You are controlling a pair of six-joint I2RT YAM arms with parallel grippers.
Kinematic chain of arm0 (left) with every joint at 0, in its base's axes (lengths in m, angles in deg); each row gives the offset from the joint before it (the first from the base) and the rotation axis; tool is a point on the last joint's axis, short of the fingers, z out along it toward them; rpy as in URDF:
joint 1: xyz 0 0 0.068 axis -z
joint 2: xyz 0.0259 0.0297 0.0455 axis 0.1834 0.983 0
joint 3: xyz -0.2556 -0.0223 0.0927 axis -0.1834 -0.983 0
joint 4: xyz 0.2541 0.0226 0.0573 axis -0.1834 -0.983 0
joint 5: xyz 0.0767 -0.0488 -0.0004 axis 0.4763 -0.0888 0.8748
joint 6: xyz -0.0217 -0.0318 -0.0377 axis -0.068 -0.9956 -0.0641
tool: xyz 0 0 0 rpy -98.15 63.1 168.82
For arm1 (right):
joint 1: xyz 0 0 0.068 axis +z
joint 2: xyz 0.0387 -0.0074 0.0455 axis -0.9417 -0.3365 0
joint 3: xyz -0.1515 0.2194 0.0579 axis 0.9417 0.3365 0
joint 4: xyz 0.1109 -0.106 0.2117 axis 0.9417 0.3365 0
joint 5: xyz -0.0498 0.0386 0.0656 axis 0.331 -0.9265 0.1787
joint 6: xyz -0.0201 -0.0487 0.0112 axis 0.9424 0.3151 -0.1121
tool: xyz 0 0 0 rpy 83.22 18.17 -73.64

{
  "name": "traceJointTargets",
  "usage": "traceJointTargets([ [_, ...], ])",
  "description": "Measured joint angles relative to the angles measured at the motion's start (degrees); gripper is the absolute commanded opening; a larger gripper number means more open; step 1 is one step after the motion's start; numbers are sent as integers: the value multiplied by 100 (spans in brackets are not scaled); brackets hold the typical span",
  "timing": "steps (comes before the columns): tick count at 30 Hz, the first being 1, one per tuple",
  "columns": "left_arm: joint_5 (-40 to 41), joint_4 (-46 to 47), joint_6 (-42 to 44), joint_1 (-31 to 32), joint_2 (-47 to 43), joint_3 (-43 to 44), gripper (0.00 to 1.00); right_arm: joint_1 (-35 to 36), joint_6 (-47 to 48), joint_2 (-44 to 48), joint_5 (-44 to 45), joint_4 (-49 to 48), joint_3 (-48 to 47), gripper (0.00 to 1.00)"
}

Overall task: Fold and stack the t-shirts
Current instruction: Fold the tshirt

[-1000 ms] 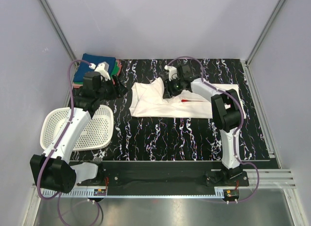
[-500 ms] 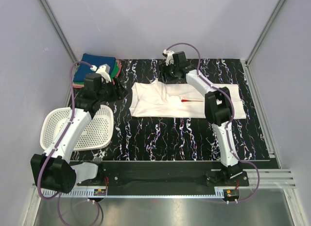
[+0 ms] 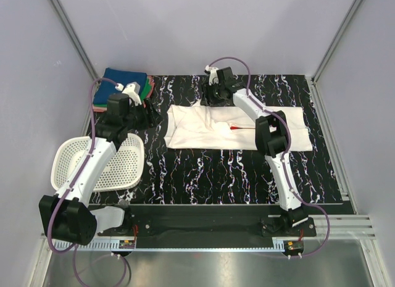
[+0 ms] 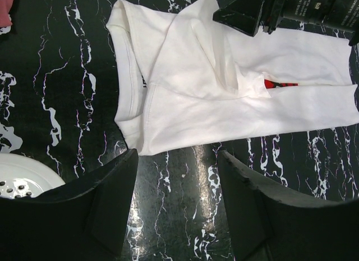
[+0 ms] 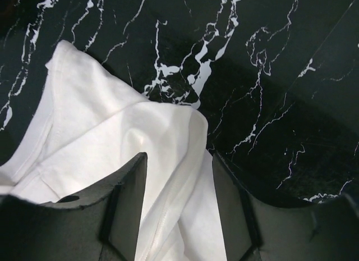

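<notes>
White t-shirt (image 3: 207,131), part-folded: right hand (image 5: 178,160), spread apart, moved from its middle to far edge, next fold pending; left hand (image 4: 178,157) apart, empty.

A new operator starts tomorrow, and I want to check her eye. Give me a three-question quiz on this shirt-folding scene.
1. Which gripper hangs over the white t-shirt's far edge?
2. True or false: the left gripper's fingers stand apart with nothing between them.
3. Where is the stack of folded shirts? A: at the far-left corner of the table. B: on the white t-shirt. C: at the table's near edge.
Key: 1 the right gripper; 2 true; 3 A.
</notes>
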Motion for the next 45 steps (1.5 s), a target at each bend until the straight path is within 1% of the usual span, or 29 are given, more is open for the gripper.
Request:
traceJointTargets([
  [7, -2, -28, 0, 0, 9, 0, 63, 0, -22, -118, -125, 74, -409, 58],
  [12, 0, -35, 0, 0, 9, 0, 63, 0, -42, -219, -120, 122, -433, 60],
  [16, -2, -46, 0, 0, 7, 0, 64, 0, -44, -310, -103, 203, -446, 59],
  [19, -2, -63, 0, 0, 7, 0, 64, 0, -48, -356, -105, 229, -472, 51],
  [20, -2, -63, 0, 0, 7, 0, 63, 0, -59, -358, -105, 240, -472, 43],
  [22, -2, -63, 0, 0, 7, 0, 63, 0, -81, -358, -125, 243, -494, 34],
  [23, -2, -63, 0, 0, 7, 0, 63, 0, -85, -358, -131, 240, -505, 21],
  [26, -2, -63, 0, 0, 7, 0, 63, 0, -98, -358, -190, 234, -527, 0],
  [32, -4, -63, -2, 0, 7, 0, 63, 7, -129, -339, -323, 229, -518, 0],
  [37, -2, -63, -2, 0, -4, 0, 63, 109, -125, 35, -385, 232, -90, 0],
  [43, -2, -68, -2, 0, -33, 0, 64, 483, 48, 516, -503, 247, 304, 8],
  [45, -2, -66, -4, 0, -48, 0, 64, 623, 136, 549, -551, 273, 345, 9],
])
